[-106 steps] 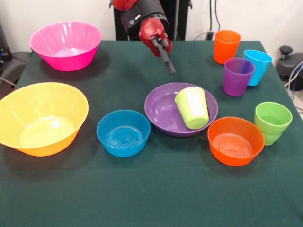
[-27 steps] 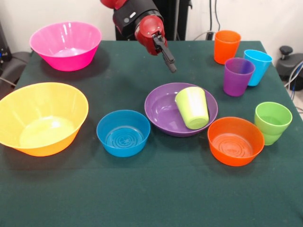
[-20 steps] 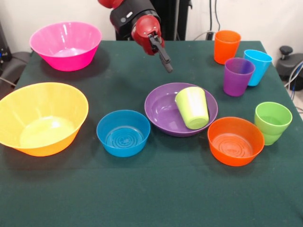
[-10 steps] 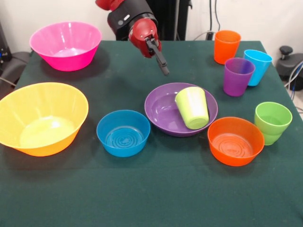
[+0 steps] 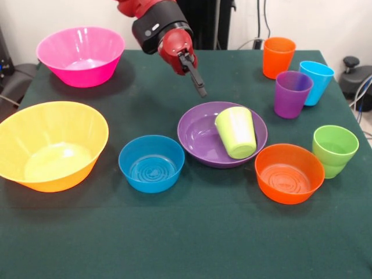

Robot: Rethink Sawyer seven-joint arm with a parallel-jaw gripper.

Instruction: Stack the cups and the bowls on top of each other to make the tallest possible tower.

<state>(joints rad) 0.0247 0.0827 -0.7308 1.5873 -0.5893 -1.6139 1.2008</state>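
Observation:
The wide purple bowl [image 5: 192,131] sits mid-table with the lime-yellow cup [image 5: 237,132] lying tilted inside it, against its right side. Left of it is the small blue bowl [image 5: 151,164], and the small orange bowl [image 5: 289,173] is at its right front. A green cup [image 5: 334,150], a purple cup [image 5: 292,94], a light blue cup [image 5: 317,81] and an orange cup [image 5: 278,57] stand upright along the right. My gripper [image 5: 201,92] hangs just behind the purple bowl's far rim, above the cloth. It is shut, empty, and its thin black fingers [image 5: 196,78] point down and to the right.
A big pink bowl [image 5: 80,55] stands at the far left corner and a big yellow-orange bowl [image 5: 51,145] at the left edge. The dark green cloth [image 5: 186,238] covers the table. Cables and equipment show past the right edge.
The arm's wrist has swung leftward and the fingertips have dipped slightly toward the purple bowl's far rim. No cup or bowl has moved.

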